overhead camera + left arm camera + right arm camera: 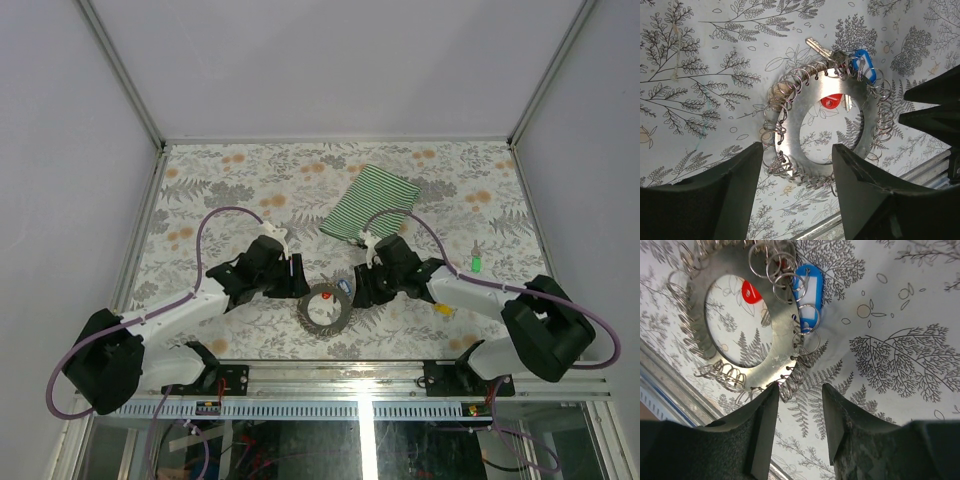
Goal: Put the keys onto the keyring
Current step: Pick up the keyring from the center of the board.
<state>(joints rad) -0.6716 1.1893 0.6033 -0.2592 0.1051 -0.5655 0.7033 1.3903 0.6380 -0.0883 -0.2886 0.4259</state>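
The keyring is a flat silvery disc ring edged with many small wire loops, lying on the patterned table between my two grippers. A blue key tag and a metal key hang at its far edge, and a red tag shows in its hole. My left gripper is open, its jaws above the table at the ring's left side. My right gripper is open, its left finger touching the loops on the keyring's rim. The blue tag and red tag show there too. A yellow tag lies by the right arm.
A green-and-white striped cloth lies at the back, behind the right gripper. A green tag lies at the right. The metal rail runs along the table's near edge, close to the ring. The left gripper is left of the ring.
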